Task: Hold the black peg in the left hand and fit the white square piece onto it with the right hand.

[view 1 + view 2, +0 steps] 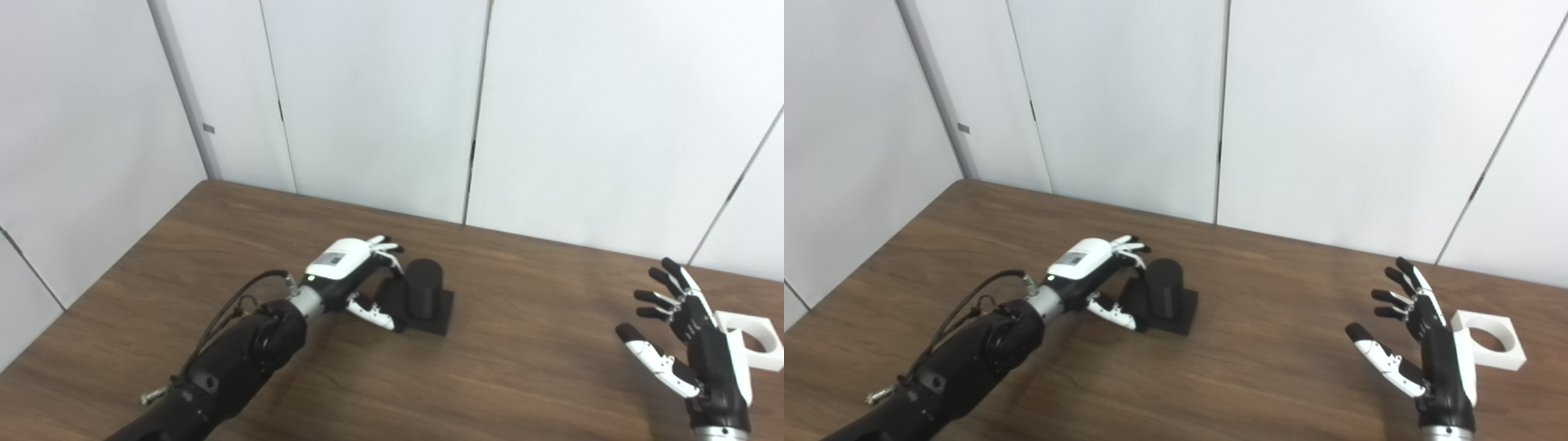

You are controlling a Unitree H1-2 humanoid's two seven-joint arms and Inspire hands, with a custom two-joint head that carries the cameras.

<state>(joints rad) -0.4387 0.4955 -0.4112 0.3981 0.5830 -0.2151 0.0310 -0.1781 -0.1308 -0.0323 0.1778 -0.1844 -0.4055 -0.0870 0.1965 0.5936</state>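
Note:
The black peg [424, 288], a short upright cylinder on a flat square black base, stands near the middle of the wooden table [502, 380]. My left hand [361, 278] is just left of it, fingers apart, with the fingertips [392, 250] near the cylinder's back and the thumb by the base's front corner; it holds nothing. The white square piece [1488, 340], with a round hole, lies flat at the far right. My right hand [1424, 343] is open just left of it, palm facing left, and partly hides it in the left eye view.
White wall panels [380, 104] close off the table's back and left sides. Bare brown tabletop lies between the two hands. A black cable [233, 306] loops off the left wrist.

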